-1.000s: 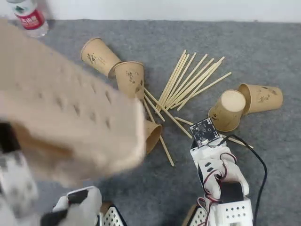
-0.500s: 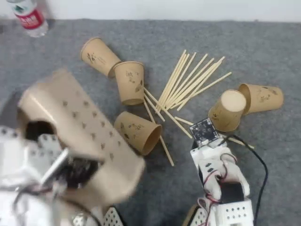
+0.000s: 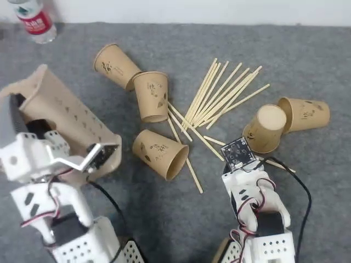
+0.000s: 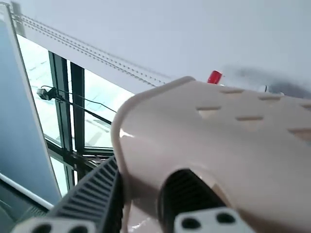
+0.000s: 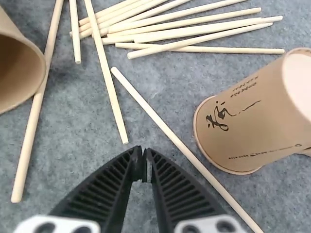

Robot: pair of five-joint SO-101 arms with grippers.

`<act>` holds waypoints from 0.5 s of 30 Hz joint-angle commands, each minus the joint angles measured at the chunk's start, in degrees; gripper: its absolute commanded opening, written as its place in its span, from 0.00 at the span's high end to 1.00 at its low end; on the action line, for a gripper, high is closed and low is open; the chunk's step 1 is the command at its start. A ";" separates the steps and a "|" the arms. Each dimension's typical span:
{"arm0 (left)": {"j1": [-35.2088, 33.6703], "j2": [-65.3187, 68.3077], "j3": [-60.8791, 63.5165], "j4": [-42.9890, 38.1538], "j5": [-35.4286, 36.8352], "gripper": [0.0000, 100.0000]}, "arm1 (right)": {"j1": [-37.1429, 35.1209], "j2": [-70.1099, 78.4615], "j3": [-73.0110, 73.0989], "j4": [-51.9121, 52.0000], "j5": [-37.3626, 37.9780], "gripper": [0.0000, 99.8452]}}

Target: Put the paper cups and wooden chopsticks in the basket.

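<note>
Several paper cups lie on the grey carpet: two at the back [image 3: 115, 64] [image 3: 151, 94], one in the middle [image 3: 160, 153], two at the right [image 3: 265, 129] [image 3: 304, 113]. Wooden chopsticks [image 3: 219, 96] are fanned out between them. The beige perforated basket [image 3: 66, 118] is tilted at the left, and my left gripper [image 4: 141, 194] is shut on its rim [image 4: 233, 145]. My right gripper [image 5: 144, 154] is shut with nothing in it, low over the carpet beside a single chopstick [image 5: 160, 121] and a cup [image 5: 257, 121]. The right arm [image 3: 252, 203] stands at the front right.
A water bottle [image 3: 34, 19] with a red label lies at the back left corner by the white wall. Bare carpet [image 3: 164, 219] lies between the two arm bases. One loose chopstick [image 3: 189, 164] runs under the middle cup.
The basket swept down from close to the camera and now sits lower at the left, held by the left arm. The cups, chopsticks and right arm have not moved.
</note>
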 commanded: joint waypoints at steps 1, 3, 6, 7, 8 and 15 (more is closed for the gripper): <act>-0.53 11.34 -0.04 -20.13 -0.88 0.99 | -0.22 -0.66 1.05 0.31 0.70 0.99; -0.53 17.05 2.15 -29.89 -1.14 0.99 | -0.22 -0.66 1.05 0.31 0.70 0.99; -0.53 24.09 8.22 -45.01 -1.14 0.99 | -0.22 -0.66 1.05 0.40 0.70 0.99; -0.44 25.85 10.59 -49.85 -1.14 0.99 | -0.22 -0.66 1.05 0.40 0.70 0.99; -0.26 27.34 12.88 -54.15 -1.14 0.99 | -0.22 -0.66 1.05 0.40 0.70 0.99; 1.14 29.36 15.96 -61.19 -0.97 0.99 | -0.31 -0.66 1.05 0.31 0.70 0.99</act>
